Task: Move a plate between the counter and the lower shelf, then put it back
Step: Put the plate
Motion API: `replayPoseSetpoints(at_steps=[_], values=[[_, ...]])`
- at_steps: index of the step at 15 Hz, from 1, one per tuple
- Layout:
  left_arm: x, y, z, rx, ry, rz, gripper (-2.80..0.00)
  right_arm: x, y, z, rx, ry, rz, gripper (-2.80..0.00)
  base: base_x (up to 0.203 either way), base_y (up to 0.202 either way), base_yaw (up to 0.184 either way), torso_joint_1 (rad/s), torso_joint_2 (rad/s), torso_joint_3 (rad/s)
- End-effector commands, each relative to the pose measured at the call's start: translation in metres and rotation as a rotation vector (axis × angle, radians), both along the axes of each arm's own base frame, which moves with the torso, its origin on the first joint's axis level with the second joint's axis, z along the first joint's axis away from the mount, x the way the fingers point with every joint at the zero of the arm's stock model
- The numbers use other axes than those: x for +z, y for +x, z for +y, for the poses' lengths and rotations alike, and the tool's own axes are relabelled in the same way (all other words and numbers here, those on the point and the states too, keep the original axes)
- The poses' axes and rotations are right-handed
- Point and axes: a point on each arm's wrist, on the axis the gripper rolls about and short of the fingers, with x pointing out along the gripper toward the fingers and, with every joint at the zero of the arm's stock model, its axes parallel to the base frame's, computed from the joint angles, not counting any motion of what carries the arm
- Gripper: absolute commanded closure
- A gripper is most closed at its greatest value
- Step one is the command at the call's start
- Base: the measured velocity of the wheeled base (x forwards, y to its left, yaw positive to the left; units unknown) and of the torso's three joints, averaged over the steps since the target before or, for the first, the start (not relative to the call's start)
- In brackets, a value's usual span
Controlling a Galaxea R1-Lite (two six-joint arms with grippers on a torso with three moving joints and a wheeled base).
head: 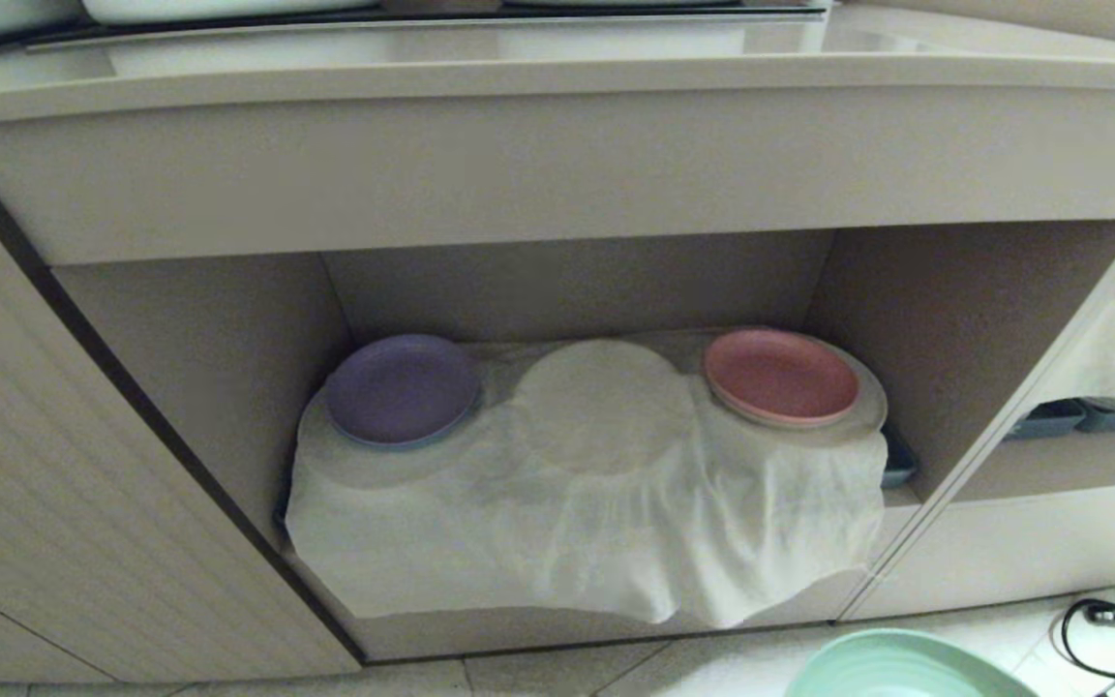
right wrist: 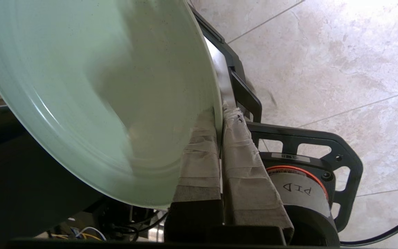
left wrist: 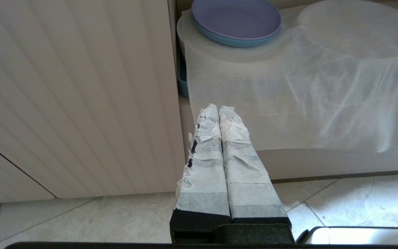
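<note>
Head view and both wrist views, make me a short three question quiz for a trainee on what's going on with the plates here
1. True or false: the right gripper is shut on the rim of the mint-green plate.
2. Which plate lies at the left end of the white cloth in the lower shelf? A) pink plate B) purple plate C) mint-green plate
3. Fill in: the left gripper is shut and holds ____.

Key
1. True; the rim sits between its taped fingers.
2. B; the purple plate is at the left, the pink plate at the right.
3. Nothing.
</note>
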Motion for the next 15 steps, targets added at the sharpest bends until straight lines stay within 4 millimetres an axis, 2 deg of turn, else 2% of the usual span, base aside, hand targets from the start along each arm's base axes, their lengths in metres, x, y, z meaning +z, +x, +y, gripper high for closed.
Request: replayPoseSetpoints(at_steps=[1, 15], values=[[0.0, 0.0, 0.0, 0.0, 0.0, 0.0, 0.0, 0.0014, 0.0006, 0.0002, -0.012, 0.005, 0.002, 0.0, 0.0, 0.0, 0.0, 0.0, 0.0, 0.0], [0.0, 0.0, 0.0, 0.0, 0.0, 0.0, 0.0, 0.0021, 0.0002, 0.0001, -0.022, 0.01, 0.011, 0.0, 0.0, 0.0, 0.0, 0.0, 0.0, 0.0]])
